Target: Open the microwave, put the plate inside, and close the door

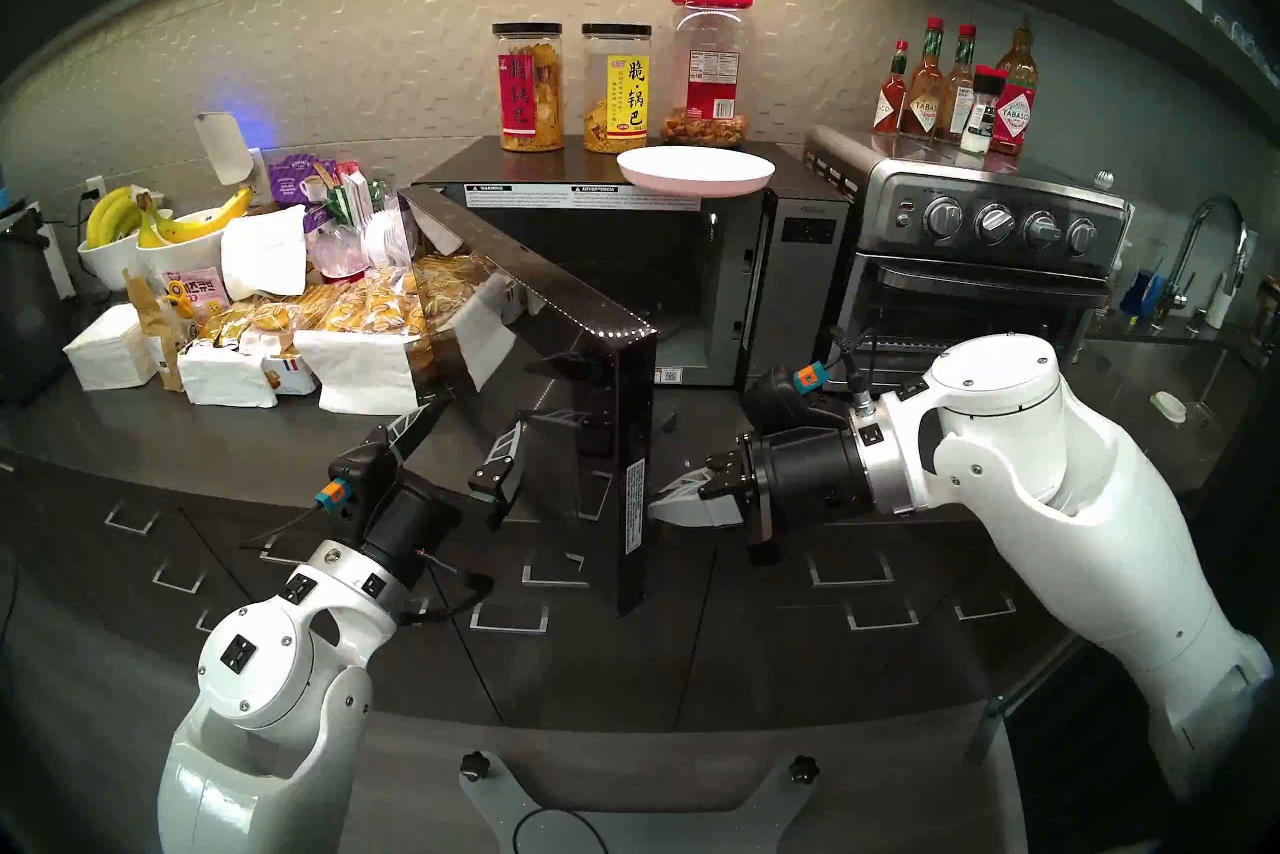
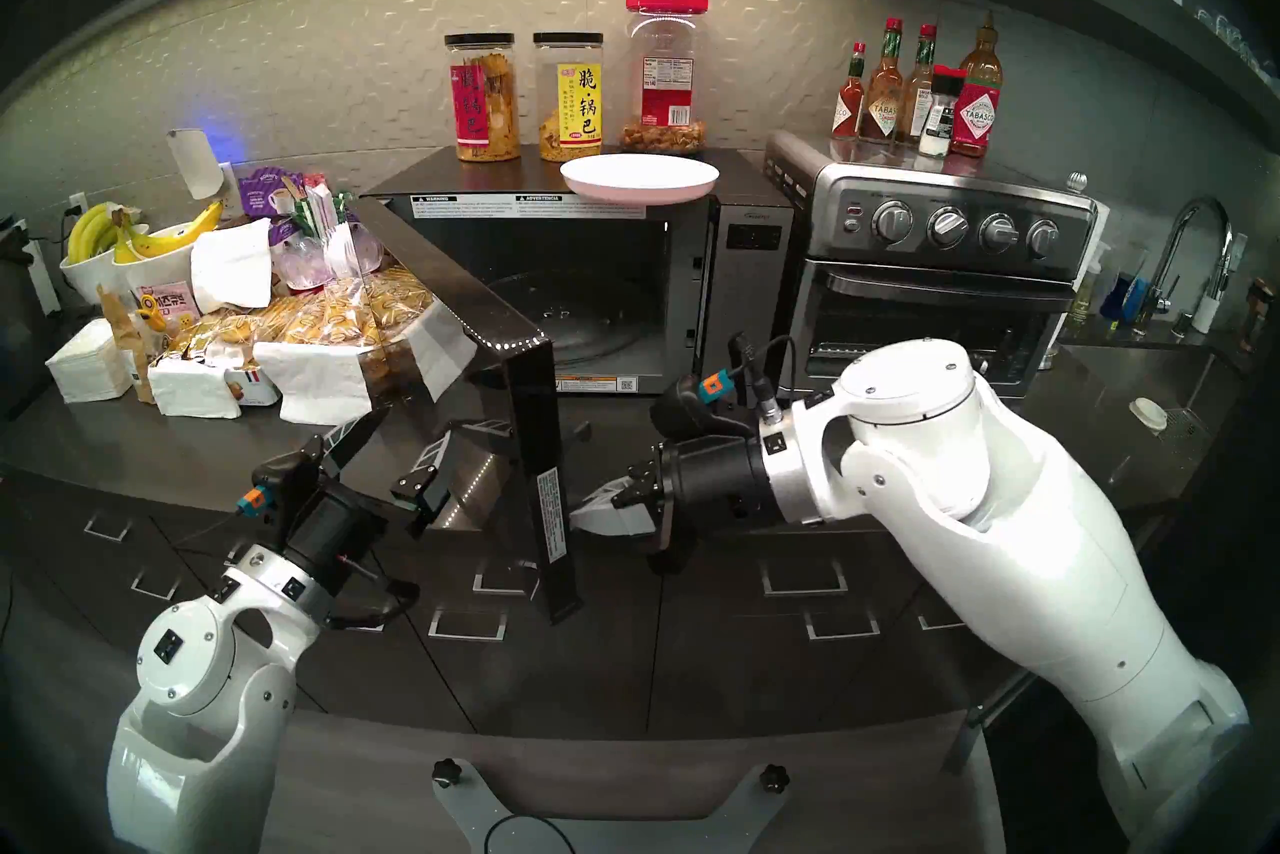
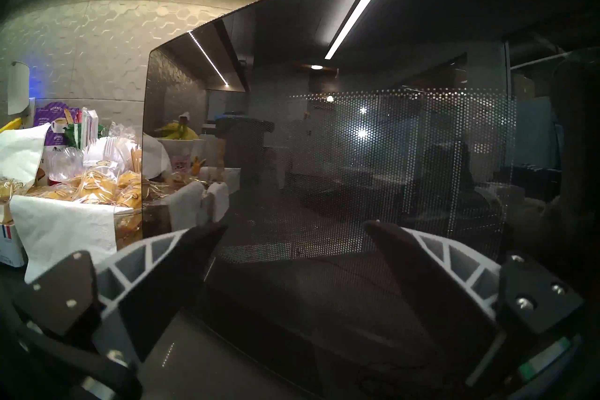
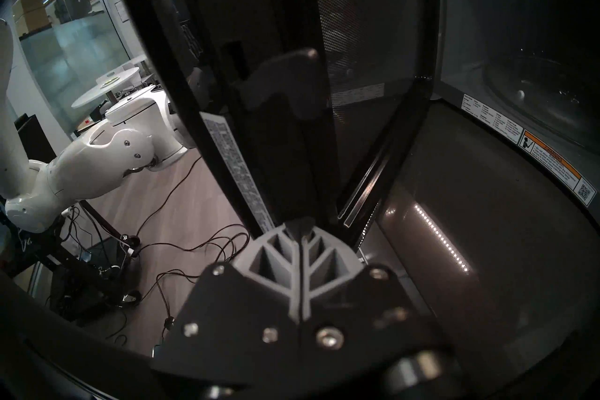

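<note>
Microwave open; WARNING/ADVERTENCIA stickers above cavity; plate on top.

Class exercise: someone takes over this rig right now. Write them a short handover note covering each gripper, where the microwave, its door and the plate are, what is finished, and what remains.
Left gripper: open, empty, facing the outer glass of the door.
Right gripper: fingers shut together with nothing between them, tip at the door's free edge, low down.
Microwave: on the counter, door swung wide open to the left, cavity empty with the glass turntable visible.
Plate: not yet picked up, sitting on top of the microwave, overhanging its front edge, in front of the red-lidded jar.
Done: door opened.
Left: grasp plate, set it on the turntable, close the door.
</note>
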Available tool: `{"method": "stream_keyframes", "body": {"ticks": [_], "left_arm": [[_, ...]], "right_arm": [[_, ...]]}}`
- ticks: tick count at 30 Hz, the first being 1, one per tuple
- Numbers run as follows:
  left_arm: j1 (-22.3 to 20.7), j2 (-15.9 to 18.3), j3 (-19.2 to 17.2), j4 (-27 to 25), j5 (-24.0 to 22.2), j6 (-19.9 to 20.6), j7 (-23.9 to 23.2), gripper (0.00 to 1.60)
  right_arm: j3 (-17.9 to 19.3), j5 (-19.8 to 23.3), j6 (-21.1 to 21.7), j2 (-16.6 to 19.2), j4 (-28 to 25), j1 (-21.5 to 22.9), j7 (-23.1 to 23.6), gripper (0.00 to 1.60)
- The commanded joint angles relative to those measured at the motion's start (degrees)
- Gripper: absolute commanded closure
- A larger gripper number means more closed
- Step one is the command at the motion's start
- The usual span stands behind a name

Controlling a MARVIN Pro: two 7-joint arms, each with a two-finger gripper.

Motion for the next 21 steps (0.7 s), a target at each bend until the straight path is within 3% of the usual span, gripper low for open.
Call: {"method": "stream_keyframes", "body": {"ticks": [1,21], "left_arm": [[-0.22,0.08,0.25,-1.16,0.1,-0.04,-0.11,0.0],[-0.21,0.14,0.29,-1.17,0.08,-0.05,-0.03,0.0]], "right_arm": [[0.2,0.37,-0.74,-0.06,-1.58,-0.59,0.44,1.6],[1.47,-0.24,-1.31,1.15,-1.41,-2.0,0.32,1.6]]}}
